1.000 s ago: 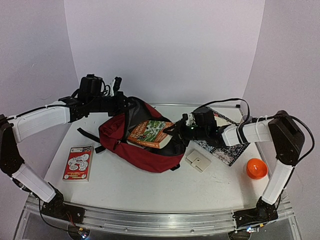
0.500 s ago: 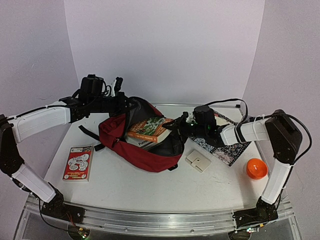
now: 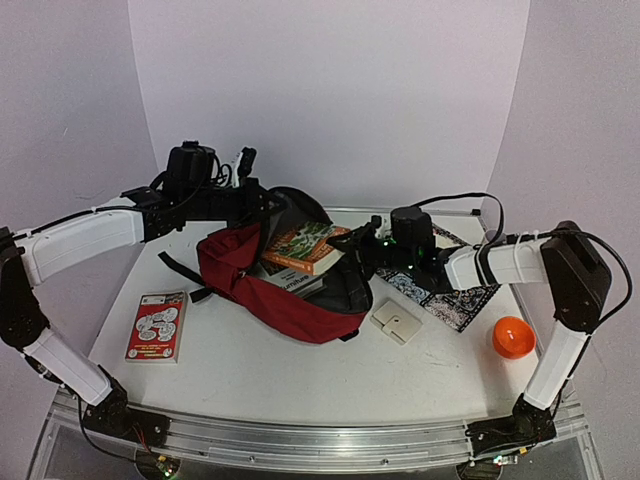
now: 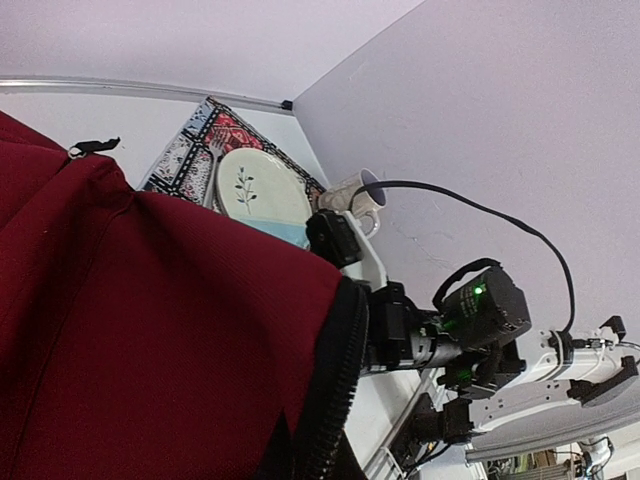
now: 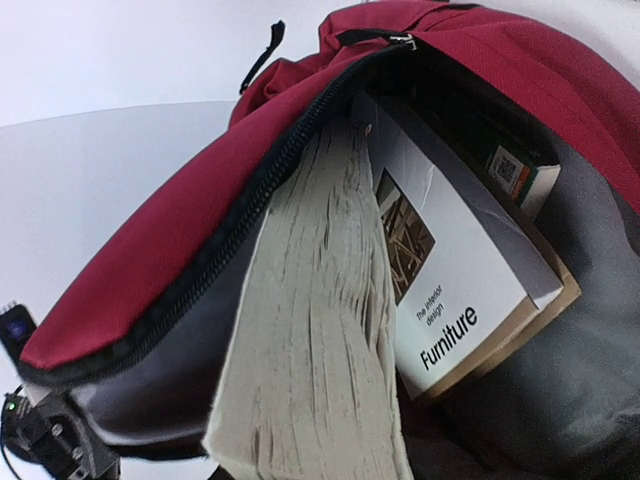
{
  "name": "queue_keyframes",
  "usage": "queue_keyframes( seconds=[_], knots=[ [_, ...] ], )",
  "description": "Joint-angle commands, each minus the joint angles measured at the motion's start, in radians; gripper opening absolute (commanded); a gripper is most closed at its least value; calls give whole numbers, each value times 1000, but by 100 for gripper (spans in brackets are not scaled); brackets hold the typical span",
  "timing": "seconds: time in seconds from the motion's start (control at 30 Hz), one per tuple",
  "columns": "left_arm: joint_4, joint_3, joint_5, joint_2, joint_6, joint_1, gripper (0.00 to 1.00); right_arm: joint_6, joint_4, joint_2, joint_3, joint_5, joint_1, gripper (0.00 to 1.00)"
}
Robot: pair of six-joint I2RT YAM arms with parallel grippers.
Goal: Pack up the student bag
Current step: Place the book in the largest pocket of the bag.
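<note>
The student bag (image 3: pixel 285 305), dark red with a black zipper, lies open at the table's middle. My left gripper (image 3: pixel 266 203) is shut on its upper flap and holds it raised; in the left wrist view red fabric (image 4: pixel 150 330) and the zipper (image 4: pixel 340 370) hide the fingers. My right gripper (image 3: pixel 352 243) is shut on the right edge of an orange-and-green book (image 3: pixel 305 246), held tilted in the opening. The right wrist view shows that book's page edges (image 5: pixel 320 330) up close, fingers hidden. A white "Furniture" book (image 5: pixel 450 290) lies inside the bag (image 5: pixel 200 200).
A red book lies at front left. A small white folded thing (image 3: pixel 396 322) lies right of the bag. An orange bowl (image 3: pixel 511 337) sits at the right. A patterned mat (image 3: pixel 452 300) lies under the right arm, with a plate (image 4: pixel 262 190) and a mug (image 4: pixel 355 195) at its far end.
My left gripper has risen, lifting the flap and widening the opening. My right gripper has moved the orange-and-green book further back over the Furniture book.
</note>
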Motion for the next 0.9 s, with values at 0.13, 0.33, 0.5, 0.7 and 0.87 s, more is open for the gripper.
queue_keyframes(
  seconds=[0.13,0.33,0.5,0.7,0.87],
  knots=[
    [105,114,51,2,-28,-59,0,6,109,61,109,92,35,0],
    [100,59,-21,-7,6,-59,0,-39,-9,141,208,76,55,0],
    [79,28,-72,-13,27,-59,0,-79,-93,177,226,59,71,2],
    [58,-6,-146,-38,46,-59,4,-158,-196,191,240,19,73,15],
    [41,-27,-199,-47,52,-57,8,-259,-293,144,223,34,75,34]
  ],
)
